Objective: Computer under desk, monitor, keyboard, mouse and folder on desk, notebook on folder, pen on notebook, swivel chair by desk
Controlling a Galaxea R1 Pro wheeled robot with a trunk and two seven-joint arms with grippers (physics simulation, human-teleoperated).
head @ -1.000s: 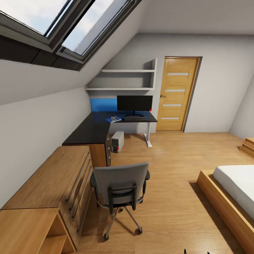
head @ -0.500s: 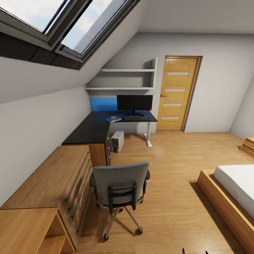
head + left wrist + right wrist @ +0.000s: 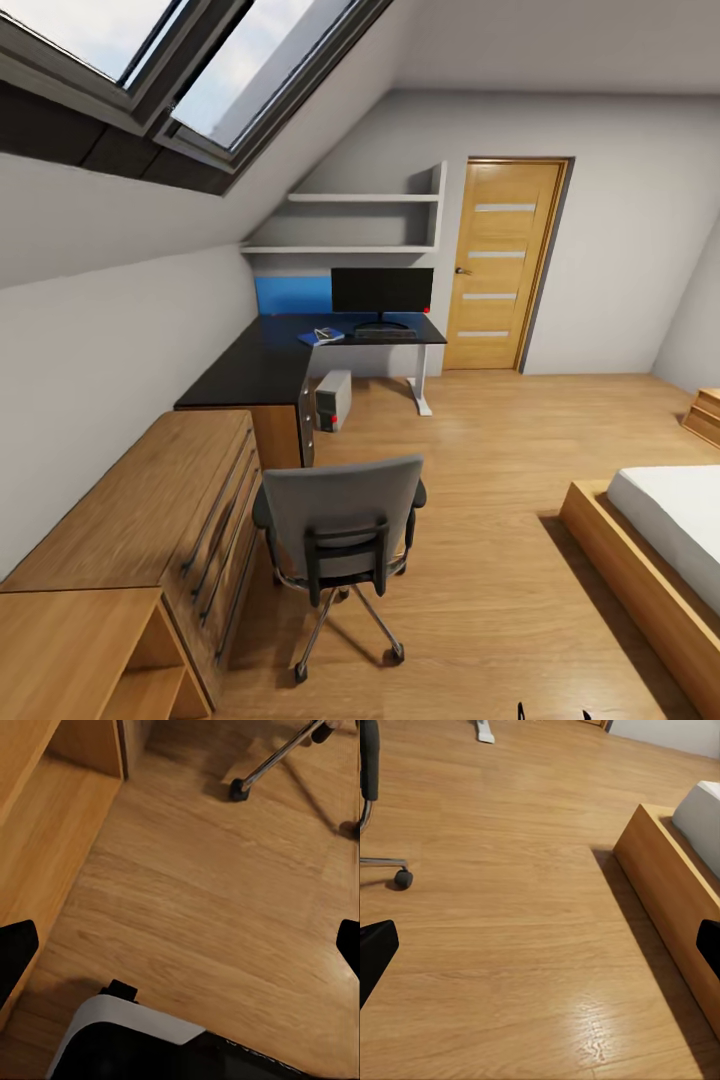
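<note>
The black L-shaped desk stands in the far left corner. On it are the monitor, the keyboard in front of it, and the blue folder to the keyboard's left. Something small and pale lies on the folder; notebook, pen and mouse are too small to tell. The computer stands on the floor under the desk. The swivel chair is in the foreground with its back to me, well short of the desk. My left gripper and right gripper hang open over bare floor.
A long wooden dresser lines the left wall between me and the desk. A bed in a wooden frame sits at the right. An oak door and white shelves are on the far wall. A chair castor is near my left gripper.
The whole head picture has shifted very slightly, so the camera has moved. Nothing in the room has changed place.
</note>
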